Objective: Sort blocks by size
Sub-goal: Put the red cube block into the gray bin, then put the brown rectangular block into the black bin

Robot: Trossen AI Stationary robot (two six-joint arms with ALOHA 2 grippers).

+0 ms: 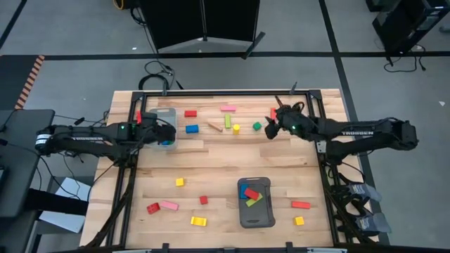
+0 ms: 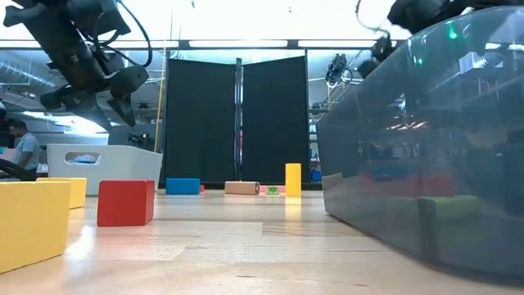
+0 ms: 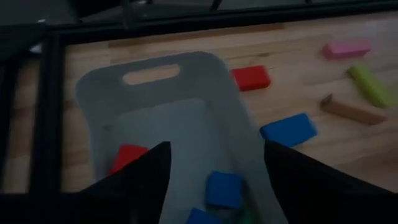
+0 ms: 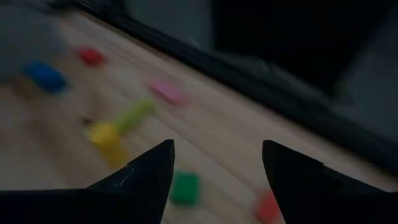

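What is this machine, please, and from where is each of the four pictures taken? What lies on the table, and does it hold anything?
Two robot arms work at a wooden table. One picture looks down from above, one looks level across the table, and two come from cameras on the wrists. Coloured blocks lie scattered; two grey trays already hold some. The left gripper is open above the far tray, holding nothing. The right gripper is open and empty over blocks.
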